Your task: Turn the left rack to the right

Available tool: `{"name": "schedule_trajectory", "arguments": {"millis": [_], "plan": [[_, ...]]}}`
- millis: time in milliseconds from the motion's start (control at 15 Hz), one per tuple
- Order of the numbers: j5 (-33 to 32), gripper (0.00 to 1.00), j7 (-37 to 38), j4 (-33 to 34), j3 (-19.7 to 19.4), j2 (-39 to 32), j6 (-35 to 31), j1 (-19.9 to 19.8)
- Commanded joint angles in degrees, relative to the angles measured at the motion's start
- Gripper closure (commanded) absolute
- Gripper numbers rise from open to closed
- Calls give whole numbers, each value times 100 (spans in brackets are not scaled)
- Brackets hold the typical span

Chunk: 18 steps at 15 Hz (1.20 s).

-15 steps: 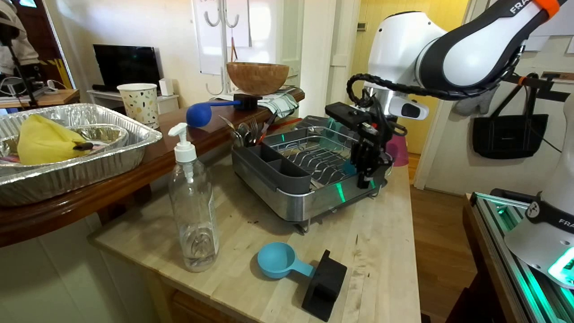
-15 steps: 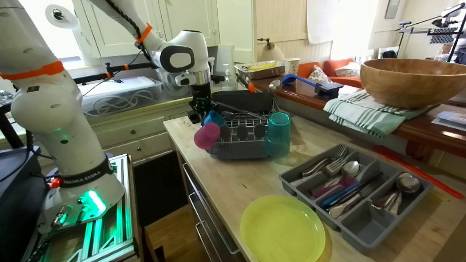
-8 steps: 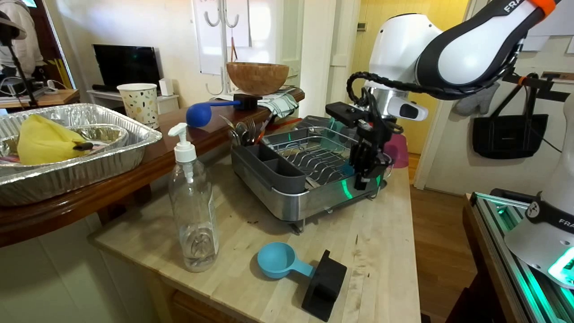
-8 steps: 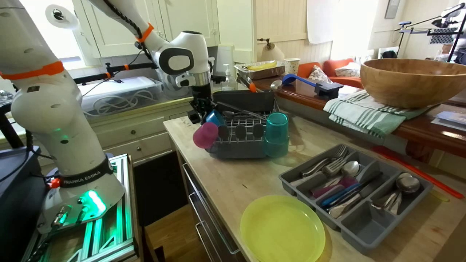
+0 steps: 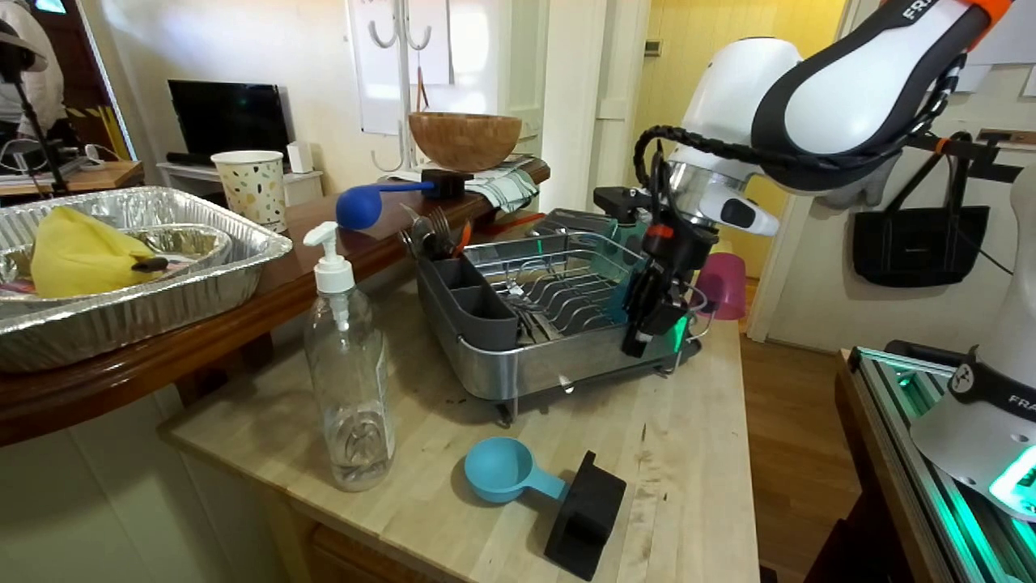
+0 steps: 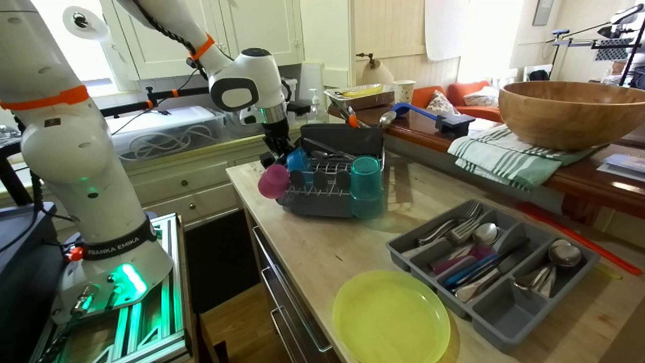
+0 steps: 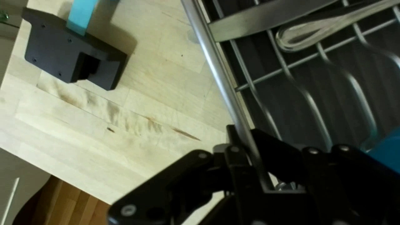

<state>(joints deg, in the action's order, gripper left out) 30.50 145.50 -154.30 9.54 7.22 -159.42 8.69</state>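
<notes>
Clamping the rack by its rim, the gripper has one finger inside the wall and one outside, the bar running between them in the wrist view. The grip falls nearer the pink cup than the caddy, and the gripper slants down to it. The rack stands on the desk between the robot-side edge and the edge under the ledge, skewed to both. Its caddy side faces the corner where the ledge edge meets the short end edge; cutlery stands in the caddy. The pink cup juts out near the robot-side edge, a blue cup sits just beside the gripper, and a teal cup is toward the ledge edge. By the end edge a bottle stands upright; nearer the robot-side edge lies a scoop, its handle touching a black block. Beyond the rack from the bottle, a plate lies at the robot-side edge, with a tray of utensils toward the ledge edge.
</notes>
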Motion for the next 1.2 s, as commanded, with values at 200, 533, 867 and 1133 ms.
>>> {"name": "schedule_trajectory", "arguments": {"millis": [200, 533, 867, 1133], "plan": [[1566, 97, 257, -217, 200, -33, -1007, 435], [2953, 97, -306, -257, 244, 104, -1264, 775], [4067, 97, -901, -193, 247, 159, -1463, 943], [4830, 97, -1437, -131, 227, 243, -1497, 971]]}}
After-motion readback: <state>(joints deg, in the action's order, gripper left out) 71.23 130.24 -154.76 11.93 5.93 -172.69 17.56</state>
